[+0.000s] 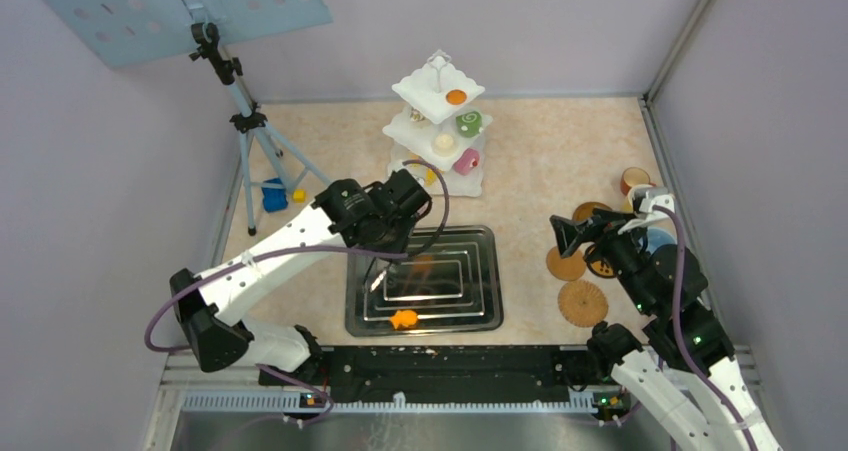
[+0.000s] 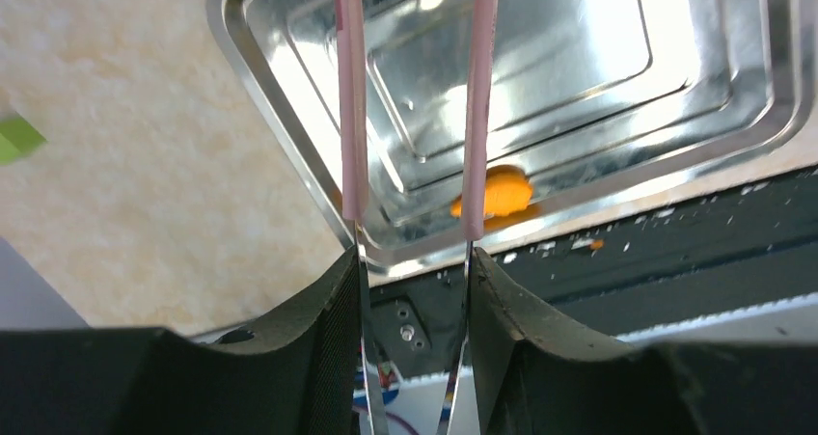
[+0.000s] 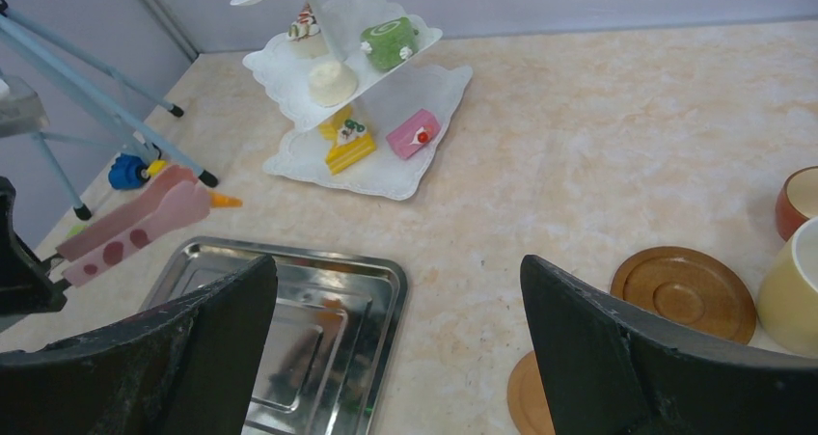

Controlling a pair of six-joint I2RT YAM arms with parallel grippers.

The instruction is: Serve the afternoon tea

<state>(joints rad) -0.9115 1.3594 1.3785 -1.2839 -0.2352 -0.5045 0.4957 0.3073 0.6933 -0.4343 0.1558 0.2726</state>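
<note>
1. L gripper: clamped shut on pink tongs, handle end pinched btw both fingers. The tongs' arms run parallel out over the steel tray.
2. R gripper: jaws wide, nothing btw them. It hovers right of tray, above the coasters.
3. Item in hand, I'd judge: another orange piece, held at the tongs' tips above tray; the orange pastry lying inside tray against its near rim is not gripped. A small orange bit shows at the tongs' tip in R wrist view; can't tell what it is.
4. Stand sits beyond tray's far edge. It holds green swirl pastry, cream pastry, yellow pastry and pink pastry, plus an orange piece on top tier.
5. Doing it well:
   - Let tips spread, then lower them either side of the pastry, not on top.
   - Tray floor is stepped and slick, so the pastry prob. slides if nudged; use near rim as backstop.
   - Squeeze gently and lift straight up before swinging twd stand.
6. Materials:
   - Tray: polished steel, mirror-like, concentric rectangular steps, rounded corners.
   - Tongs: thin pink arms, flat paddle tips w/ darker spots.
   - Pastry: small, lumpy, looks like light plastic.
   - Stand: white, wavy-edged tiers on a centre post.
   - Coasters: round, brown, ringed grooves.
   - Yellow mug and brown mug: glossy, right of tray by the coasters.
</note>
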